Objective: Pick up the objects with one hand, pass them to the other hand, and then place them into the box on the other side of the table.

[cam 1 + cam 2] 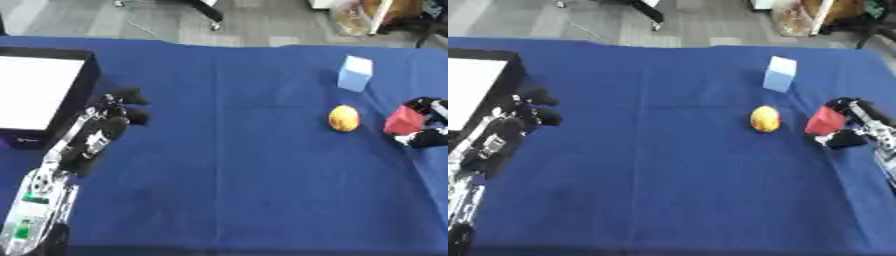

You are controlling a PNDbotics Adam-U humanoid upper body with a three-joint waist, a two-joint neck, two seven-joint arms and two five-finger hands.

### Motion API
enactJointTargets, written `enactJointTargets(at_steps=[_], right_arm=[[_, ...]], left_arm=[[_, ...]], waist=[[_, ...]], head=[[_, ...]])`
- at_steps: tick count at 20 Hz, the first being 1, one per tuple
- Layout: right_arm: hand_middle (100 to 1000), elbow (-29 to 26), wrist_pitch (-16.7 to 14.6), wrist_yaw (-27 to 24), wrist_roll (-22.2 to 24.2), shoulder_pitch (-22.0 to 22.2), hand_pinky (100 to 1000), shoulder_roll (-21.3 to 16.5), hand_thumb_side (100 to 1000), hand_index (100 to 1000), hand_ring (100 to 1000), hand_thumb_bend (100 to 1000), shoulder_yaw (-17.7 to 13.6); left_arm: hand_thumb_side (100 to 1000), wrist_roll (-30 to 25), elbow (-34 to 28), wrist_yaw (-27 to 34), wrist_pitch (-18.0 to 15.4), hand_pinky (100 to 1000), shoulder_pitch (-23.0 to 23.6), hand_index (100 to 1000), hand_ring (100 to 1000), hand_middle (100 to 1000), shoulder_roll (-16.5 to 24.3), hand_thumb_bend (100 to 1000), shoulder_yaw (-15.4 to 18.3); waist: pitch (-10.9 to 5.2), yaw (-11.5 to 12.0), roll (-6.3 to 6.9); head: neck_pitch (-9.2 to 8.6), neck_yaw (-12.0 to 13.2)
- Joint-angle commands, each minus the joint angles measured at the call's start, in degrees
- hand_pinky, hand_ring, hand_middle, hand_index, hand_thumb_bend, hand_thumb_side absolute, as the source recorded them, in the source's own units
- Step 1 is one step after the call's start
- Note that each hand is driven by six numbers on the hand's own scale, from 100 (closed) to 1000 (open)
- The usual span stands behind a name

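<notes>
A red block (827, 121) sits at the table's right side, and my right hand (852, 125) is curled round it, fingers above and thumb below. To its left lies a yellow-orange round fruit (765, 118) on the blue cloth. A light blue cube (780, 73) stands farther back. My left hand (109, 122) hovers on the left side with relaxed fingers, holding nothing, beside the black box with a white inside (80, 85).
The blue cloth (227, 165) covers the whole table, with a wide bare stretch between the two hands. Beyond the far edge are a grey floor, chair legs and a bag.
</notes>
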Motion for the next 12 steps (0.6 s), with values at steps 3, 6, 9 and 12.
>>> enactJointTargets(at_steps=[3, 6, 9, 12], right_arm=[[536, -1.1, 0.2, -0.3, -1.3, -0.5, 690, -1.7, 104, 650, 706, 299, -0.4], [470, -2.9, 0.2, -0.9, -3.3, 0.4, 669, -2.1, 106, 567, 670, 263, -0.5], [424, -7.2, -0.3, -2.0, -6.1, 2.0, 646, -2.7, 100, 517, 641, 248, -0.4], [409, -13.1, -0.7, -3.1, -9.0, 4.1, 632, -3.2, 102, 500, 628, 245, -0.2]], left_arm=[[582, 0.0, -0.8, 0.3, -0.1, 776, -0.8, 885, 689, 732, 0.4, 686, 0.5], [583, 0.1, -0.8, 0.3, -0.1, 776, -0.8, 885, 689, 731, 0.4, 685, 0.6], [583, 0.2, -0.7, 0.3, 0.0, 776, -0.9, 885, 688, 731, 0.5, 684, 0.6], [583, 0.3, -0.5, 0.2, 0.0, 775, -0.9, 884, 688, 730, 0.6, 681, 0.7]], waist=[[-0.57, 0.1, -0.16], [-0.58, 0.1, -0.2], [-0.57, 0.0, -0.23], [-0.58, -0.1, -0.28]], head=[[0.3, 0.0], [0.3, 0.1], [0.3, 0.3], [0.3, 0.4]])
